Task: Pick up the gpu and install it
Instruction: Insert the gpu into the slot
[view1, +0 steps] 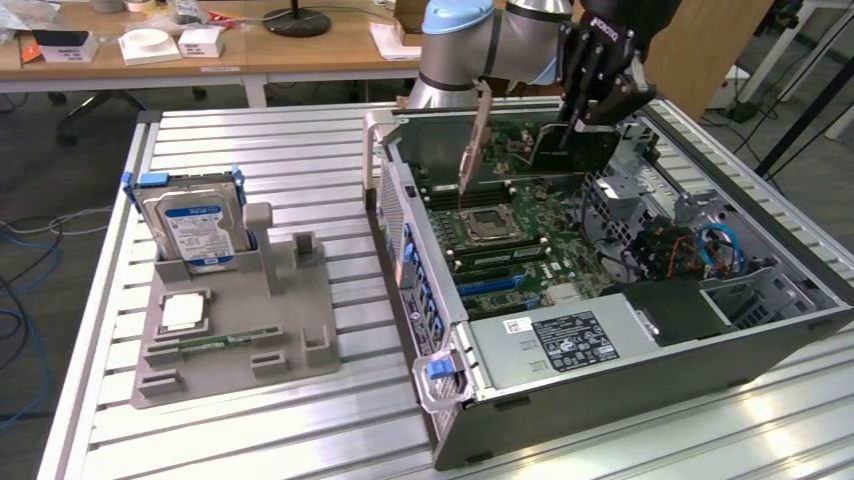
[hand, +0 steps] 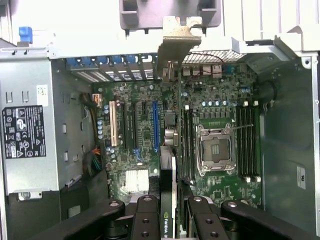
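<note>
Gpu (view1: 554, 140) up in the air, upper middle of the exterior view, above the far end of the open computer case (view1: 747, 330). Held on edge, thin side down, silver bracket (view1: 470, 140) hanging at the end toward the exterior view's left. Seen edge-on down the middle of the wrist view too (hand: 169, 170), bracket near the top of that frame by the case's back wall. Probably held this way so the bottom edge can go straight into a slot.

Gripper (view1: 594, 85) pinched tight on the gpu from above, black fingers (hand: 147, 220) on both sides of the card.

Motherboard (view1: 514, 225) below, not touching the card yet. Blue slot (hand: 155, 125) just beside the card's line in the wrist view.

Gray tray (view1: 227, 340) at the lower left of the exterior view, well apart, with a hard drive (view1: 196, 230) standing in it.
</note>
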